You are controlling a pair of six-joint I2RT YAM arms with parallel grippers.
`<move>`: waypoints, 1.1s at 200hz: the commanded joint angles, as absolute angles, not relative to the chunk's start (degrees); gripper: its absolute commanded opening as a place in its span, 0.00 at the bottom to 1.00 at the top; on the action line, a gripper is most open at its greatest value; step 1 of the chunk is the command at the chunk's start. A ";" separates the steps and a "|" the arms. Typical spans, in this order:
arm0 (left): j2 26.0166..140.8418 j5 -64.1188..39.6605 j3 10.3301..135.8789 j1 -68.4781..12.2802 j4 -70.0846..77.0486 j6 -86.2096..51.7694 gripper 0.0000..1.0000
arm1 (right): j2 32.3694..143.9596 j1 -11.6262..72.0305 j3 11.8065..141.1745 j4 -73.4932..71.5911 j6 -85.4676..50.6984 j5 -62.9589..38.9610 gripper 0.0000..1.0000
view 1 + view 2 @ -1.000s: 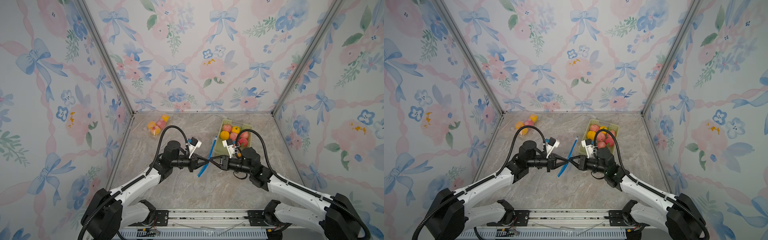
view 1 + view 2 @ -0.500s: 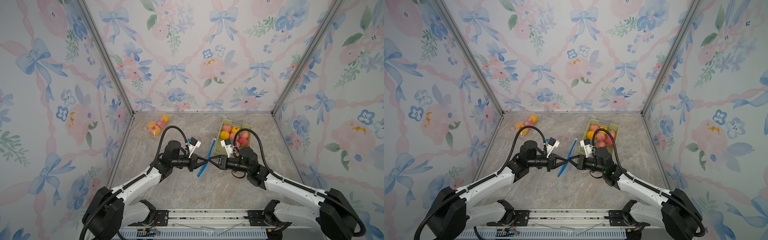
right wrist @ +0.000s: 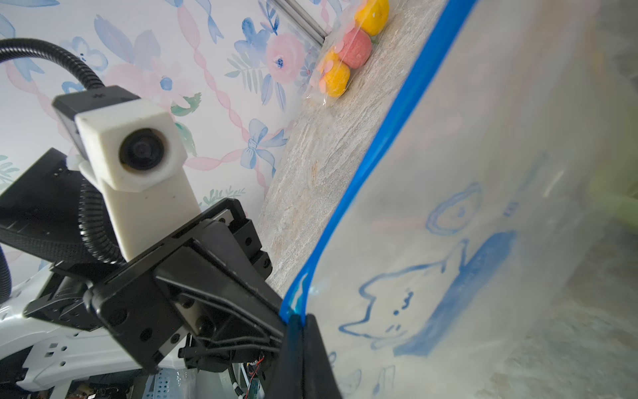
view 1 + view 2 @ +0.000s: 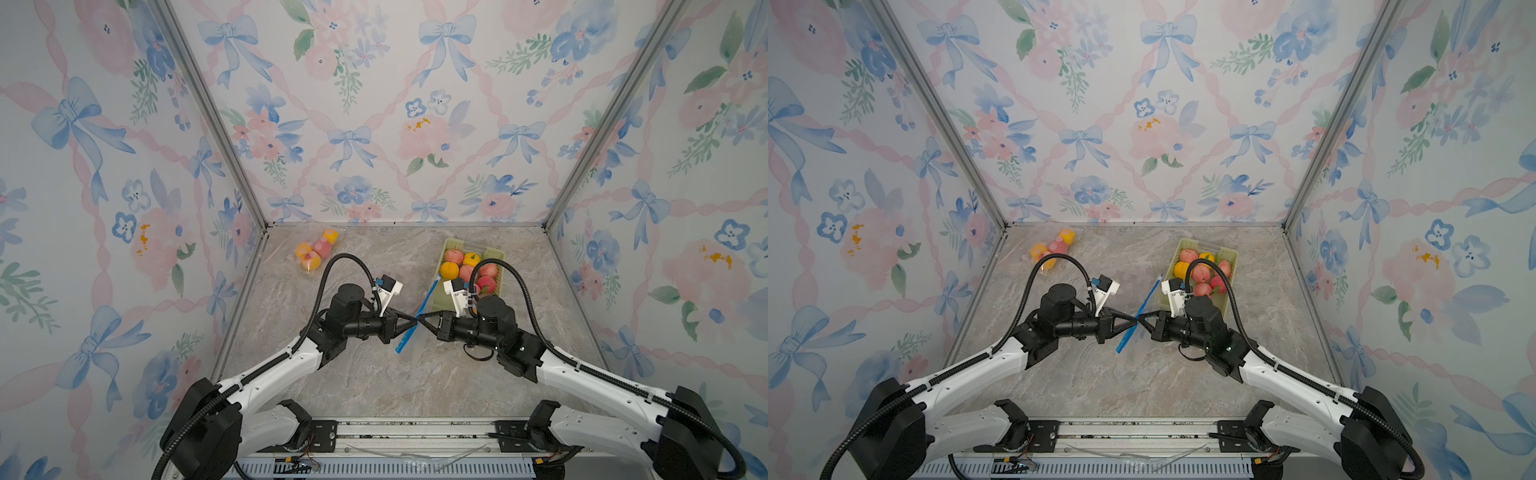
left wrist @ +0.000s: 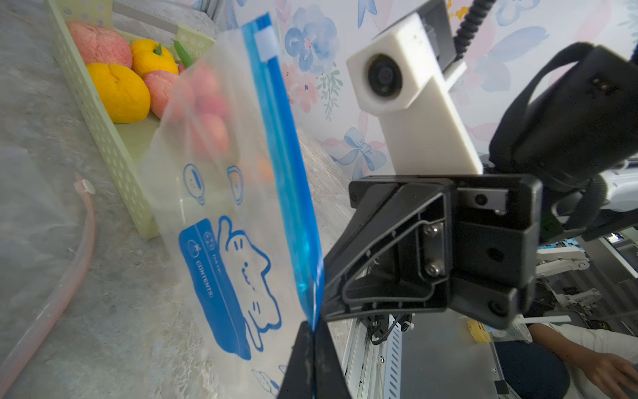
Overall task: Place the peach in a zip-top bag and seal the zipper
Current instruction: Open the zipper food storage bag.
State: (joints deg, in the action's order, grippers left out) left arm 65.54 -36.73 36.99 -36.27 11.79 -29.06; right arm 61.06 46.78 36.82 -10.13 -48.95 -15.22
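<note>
Over worktop centre, both top views: left claw & right claw tip to tip, each clamped on zip strip of bag. Peaches in green tray, just right of centre. L wrist: bag hanging upright, strip pinched. R wrist: same pinch, opp. side.

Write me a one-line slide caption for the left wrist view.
Face to face, the left gripper and right gripper pinch the blue zipper edge of the zip-top bag, green fruit tray behind.
</note>
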 commanded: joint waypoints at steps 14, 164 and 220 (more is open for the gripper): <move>61.84 -21.80 39.37 -36.51 6.48 -26.82 0.00 | 58.13 48.79 39.19 -0.48 -47.29 -10.20 0.00; 57.88 11.52 41.60 -44.05 -0.24 -21.38 0.00 | 64.60 50.10 46.89 14.57 -48.71 2.70 0.00; 57.93 14.41 40.73 -45.08 -1.58 -22.52 0.00 | 73.45 52.27 54.12 10.56 -50.67 7.42 0.71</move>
